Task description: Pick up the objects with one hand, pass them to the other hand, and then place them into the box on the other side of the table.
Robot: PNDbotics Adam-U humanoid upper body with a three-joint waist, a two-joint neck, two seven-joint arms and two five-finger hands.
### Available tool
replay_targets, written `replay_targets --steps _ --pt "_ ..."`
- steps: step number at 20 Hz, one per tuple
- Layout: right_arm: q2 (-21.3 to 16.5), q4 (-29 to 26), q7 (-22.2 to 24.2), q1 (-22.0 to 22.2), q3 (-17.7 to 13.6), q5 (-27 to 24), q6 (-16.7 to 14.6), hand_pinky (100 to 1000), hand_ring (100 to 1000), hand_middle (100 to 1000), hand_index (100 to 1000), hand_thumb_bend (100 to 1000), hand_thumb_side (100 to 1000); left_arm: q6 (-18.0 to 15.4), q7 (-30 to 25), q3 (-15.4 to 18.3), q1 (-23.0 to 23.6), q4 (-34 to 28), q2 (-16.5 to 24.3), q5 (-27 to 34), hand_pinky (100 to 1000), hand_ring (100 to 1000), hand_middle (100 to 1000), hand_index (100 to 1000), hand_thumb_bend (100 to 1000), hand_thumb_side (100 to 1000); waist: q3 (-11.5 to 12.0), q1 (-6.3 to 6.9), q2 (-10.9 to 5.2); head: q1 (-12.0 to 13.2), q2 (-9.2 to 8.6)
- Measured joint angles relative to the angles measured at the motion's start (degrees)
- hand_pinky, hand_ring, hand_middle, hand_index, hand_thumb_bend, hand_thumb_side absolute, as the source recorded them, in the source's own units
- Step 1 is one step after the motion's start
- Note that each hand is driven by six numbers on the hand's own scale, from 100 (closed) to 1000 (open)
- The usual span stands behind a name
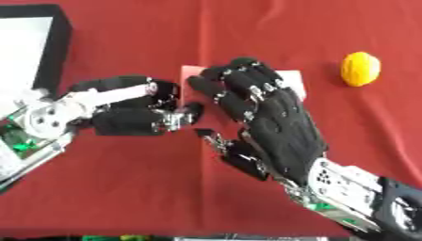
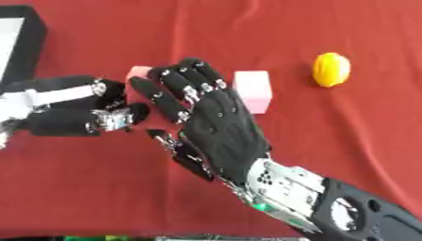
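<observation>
The work surface was a table covered in red cloth (image 1: 124,188). A box (image 1: 51,52) with black walls and a pale interior stood at the far left edge; what it contained could not be seen.

A pink block (image 2: 254,89) sat at mid-table, held between the two hands. In the left eye view the right hand covered most of it; in the right eye view only a pink corner at its left end was exposed.

The right hand (image 1: 276,124) entered from the near right, back of the hand toward the camera, with its fingers bent over the block's near face. It gripped the block. The left hand (image 1: 132,110) entered from the left, with its fingers curled and their tips at the block's left end. Whether those fingers had closed on the block or only met it could not be told, because the right hand hid the contact.

A yellow rounded object (image 1: 361,68) lay on the cloth at the far right, well apart from both hands and untouched.

Status, as judged: the block had been picked up and the transfer from right hand to left hand was in progress, not completed. Remaining steps were release by the right hand, carriage to the box on the left, and placement. The yellow object still required the full sequence.
</observation>
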Motion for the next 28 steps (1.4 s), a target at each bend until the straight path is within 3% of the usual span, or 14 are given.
replay_targets --steps 6,9,18,28 --pt "0.1 0.0 0.5 0.0 -0.2 -0.2 0.5 741 754 690 749 445 100 1.9 4.3 -0.1 0.0 -0.4 -0.3 1.2 698 597 458 470 100 380 -0.1 0.10 0.00 0.0 -0.03" --pt "0.1 0.0 0.1 -0.1 -0.2 -0.2 1.2 763 817 744 791 535 100 2.2 5.9 -0.1 0.1 -0.5 -0.4 1.1 694 592 454 465 100 361 -0.2 0.13 0.00 0.0 -0.24" --pt "0.2 0.0 -0.1 0.0 0.5 0.5 3.9 833 921 814 857 610 100 3.3 9.1 0.7 0.3 -1.0 -0.4 -0.3 681 581 440 450 100 278 -0.4 0.19 0.00 0.4 -0.50" --pt "0.2 0.4 0.1 0.0 0.6 1.2 4.8 846 931 827 867 607 100 4.7 11.0 1.3 0.6 -1.6 -0.4 -0.9 679 577 436 440 100 273 -0.4 0.15 0.00 0.5 -0.94"
